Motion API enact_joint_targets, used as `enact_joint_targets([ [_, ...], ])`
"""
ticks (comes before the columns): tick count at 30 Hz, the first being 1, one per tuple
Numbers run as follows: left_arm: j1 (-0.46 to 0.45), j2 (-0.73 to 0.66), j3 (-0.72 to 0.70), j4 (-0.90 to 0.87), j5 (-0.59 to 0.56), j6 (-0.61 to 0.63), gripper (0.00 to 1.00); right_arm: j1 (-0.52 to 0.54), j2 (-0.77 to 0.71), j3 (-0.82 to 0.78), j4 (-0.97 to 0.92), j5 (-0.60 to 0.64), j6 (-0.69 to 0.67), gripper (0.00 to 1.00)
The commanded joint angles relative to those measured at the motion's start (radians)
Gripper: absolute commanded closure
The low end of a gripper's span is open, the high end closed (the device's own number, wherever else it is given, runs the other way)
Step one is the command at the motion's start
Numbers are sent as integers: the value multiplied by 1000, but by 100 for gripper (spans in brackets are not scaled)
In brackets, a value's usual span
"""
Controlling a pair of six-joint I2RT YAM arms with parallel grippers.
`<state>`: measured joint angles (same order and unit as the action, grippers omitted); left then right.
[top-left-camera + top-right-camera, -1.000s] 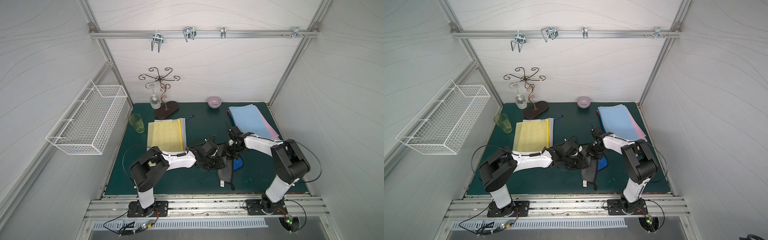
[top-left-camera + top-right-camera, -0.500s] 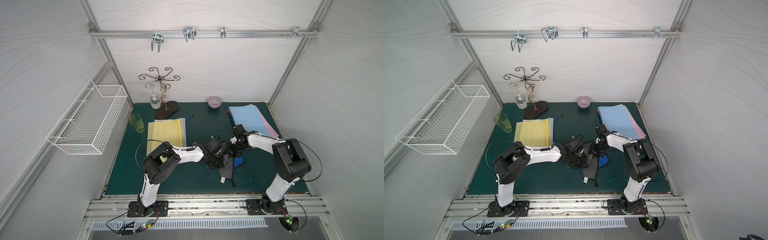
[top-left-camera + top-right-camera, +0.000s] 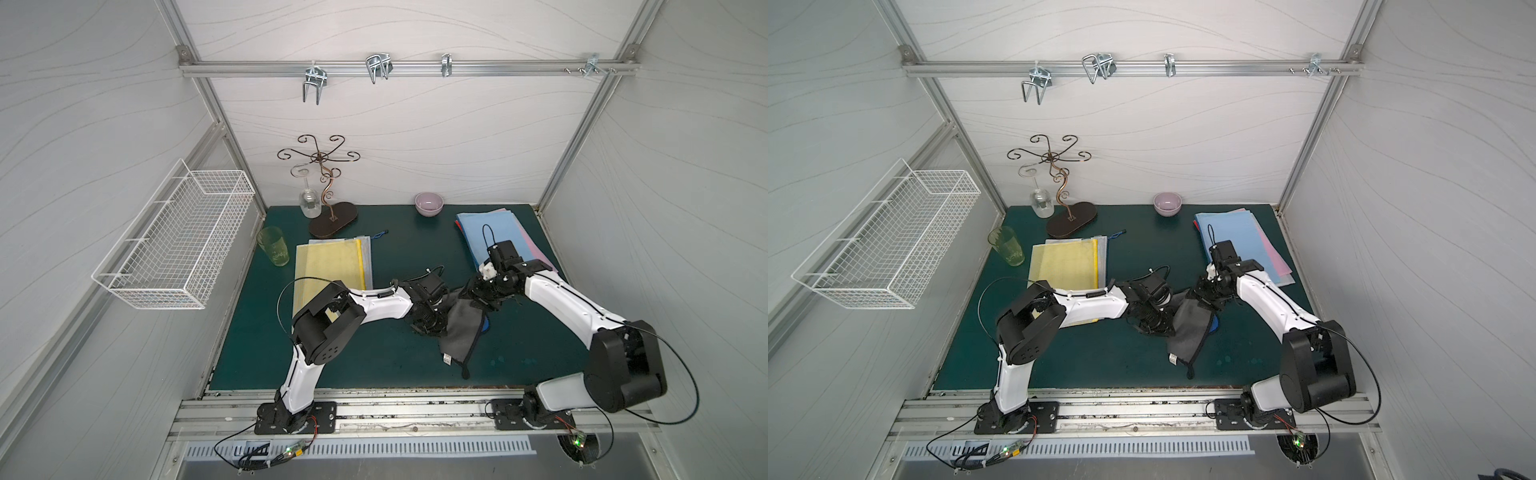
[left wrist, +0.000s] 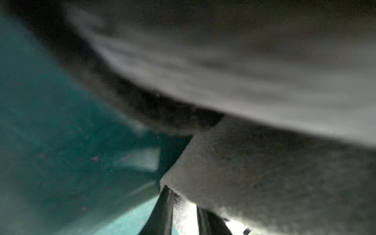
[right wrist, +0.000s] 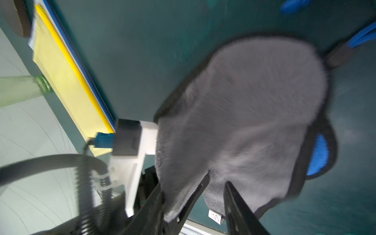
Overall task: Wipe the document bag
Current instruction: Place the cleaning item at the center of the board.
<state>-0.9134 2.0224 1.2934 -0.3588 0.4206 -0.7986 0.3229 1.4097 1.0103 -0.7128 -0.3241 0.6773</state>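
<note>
L gripper (image 3: 429, 325) is clenched on the grey cloth (image 3: 462, 322). The L wrist view shows a fuzzy fold pinched btw its two dark fingers (image 4: 165, 209), and the rest of that frame is mostly blurred fabric, w/ the mat on the left. R gripper (image 3: 478, 292) is released. In the R wrist view its fingers (image 5: 240, 207) stand apart, w/ a flap of cloth draped over one of them, not squeezed.

In both top views the two grippers face each other, close together near mid-mat, w/ the cloth's upper edge btw them. The cloth trails toward the near edge of the green mat (image 3: 374, 357). It has dark trim and a white tag (image 3: 446, 358) at its low end. Sth blue (image 3: 485, 325) peeks from under its R side; can't tell what.

Yellow mesh doc bag (image 3: 328, 270) lies flat on the L side of the mat, apart from the cloth, zip strip on the side toward centre. It sits on a 2nd greyish bag (image 3: 368, 253) whose edge sticks out. The L arm crosses over the doc bag's near end.

Green cup (image 3: 273, 246) stands just beside the doc bag's far L corner. Glass stand (image 3: 332, 218) w/ an upside-down wine glass (image 3: 308, 203) is at the back, pink bowl (image 3: 429, 203) at back centre. Blue and pink folders (image 3: 478, 228) are stacked back R. Wire basket (image 3: 178, 241) hangs on the L wall.
</note>
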Motion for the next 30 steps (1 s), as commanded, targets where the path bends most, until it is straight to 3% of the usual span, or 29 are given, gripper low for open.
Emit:
enact_joint_targets([
  [1, -9, 77, -13, -71, -40, 19, 77, -14, -32, 47, -76, 70, -34, 51],
  [12, -19, 34, -28, -81, -13, 46, 75, -59, 14, 120, -13, 115, -63, 49],
  [16, -24, -93, -82, -52, -37, 55, 51, -68, 166, 196, 24, 107, -123, 68],
  [18, -27, -156, -101, -48, -57, 56, 44, -67, 252, 247, 29, 111, -151, 76],
  [24, -39, -265, -132, -6, -49, 50, 39, -69, 462, 393, 32, 185, -198, 83],
  [30, -39, -298, -153, 20, -49, 38, 39, -82, 548, 471, 15, 348, -209, 84],
])
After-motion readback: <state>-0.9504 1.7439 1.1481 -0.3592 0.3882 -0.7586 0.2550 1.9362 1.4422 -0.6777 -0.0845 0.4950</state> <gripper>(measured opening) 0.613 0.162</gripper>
